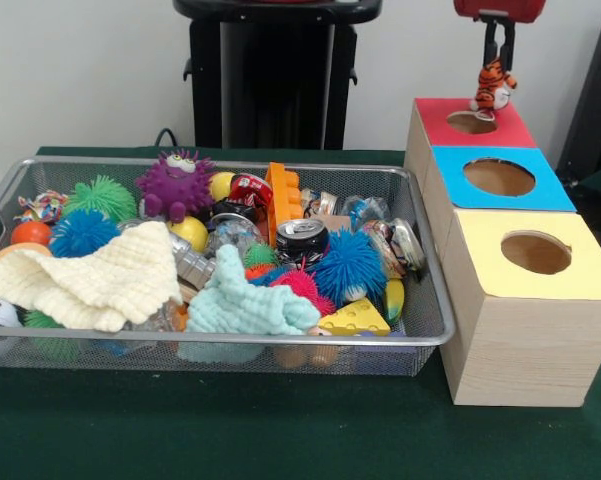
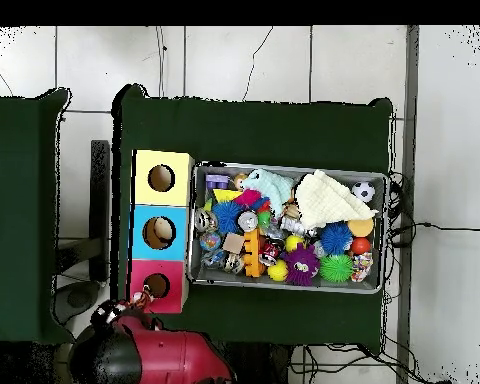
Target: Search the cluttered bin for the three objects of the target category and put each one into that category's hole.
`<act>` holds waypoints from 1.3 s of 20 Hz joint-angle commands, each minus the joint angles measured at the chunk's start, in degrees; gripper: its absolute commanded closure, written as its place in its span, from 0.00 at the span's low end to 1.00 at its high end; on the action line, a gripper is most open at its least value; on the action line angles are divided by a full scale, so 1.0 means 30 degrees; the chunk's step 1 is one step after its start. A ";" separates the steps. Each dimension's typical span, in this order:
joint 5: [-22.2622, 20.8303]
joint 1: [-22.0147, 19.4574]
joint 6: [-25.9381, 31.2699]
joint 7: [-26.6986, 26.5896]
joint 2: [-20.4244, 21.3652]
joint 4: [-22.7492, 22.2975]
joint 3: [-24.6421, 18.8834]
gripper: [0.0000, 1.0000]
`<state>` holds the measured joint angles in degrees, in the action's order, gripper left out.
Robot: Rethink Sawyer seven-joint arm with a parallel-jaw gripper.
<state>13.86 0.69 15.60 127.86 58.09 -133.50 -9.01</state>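
Note:
My gripper (image 1: 497,62) hangs at the top right, shut on a small orange striped tiger toy (image 1: 493,88). The toy dangles just above the round hole (image 1: 471,122) of the red-topped wooden box (image 1: 512,130). In the overhead view the toy (image 2: 139,296) is at the red box's (image 2: 174,298) near edge, under my red arm (image 2: 169,362). The wire mesh bin (image 1: 432,338) sits to the left, full of toys: a purple fuzzy monster (image 1: 175,185), spiky balls (image 1: 348,265), a soda can (image 1: 302,238), a cream cloth (image 1: 90,280), a mint cloth (image 1: 245,305) and a cheese wedge (image 1: 352,318).
A blue-topped box (image 1: 555,192) and a yellow-topped box (image 1: 592,278), each with a round hole, stand in a row with the red one beside the bin. The black pedestal (image 1: 270,80) stands behind the bin. Green cloth (image 1: 280,430) covers the table.

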 commanded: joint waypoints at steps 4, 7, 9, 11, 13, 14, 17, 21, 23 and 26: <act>-0.0266 -0.0114 0.2293 0.1772 0.0224 0.2032 0.0339 1.00; -0.0293 -0.0219 0.2457 0.1700 0.0284 0.2063 0.0318 1.00; -0.0348 -0.0296 0.2493 0.1616 0.0284 0.2094 0.0319 1.00; -0.0429 -0.0310 0.2303 0.1545 0.0166 0.2140 0.0323 1.00; -0.0537 -0.0332 0.1742 0.1445 -0.0125 0.2140 0.0275 1.00; -0.0667 -0.0333 0.1363 0.1362 -0.0365 0.2184 0.0307 1.00; -0.1135 -0.0260 0.0075 0.1167 -0.1116 0.2297 0.0495 1.00; -0.1667 -0.0102 -0.1681 0.1350 -0.1832 0.2021 0.0554 1.00; -0.1868 0.0023 -0.2086 0.1473 -0.2013 0.1966 0.0688 1.00; -0.2301 -0.0333 -0.3041 0.1351 -0.2831 0.2051 0.0610 1.00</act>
<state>10.29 0.72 12.59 127.86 55.09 -132.22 -8.15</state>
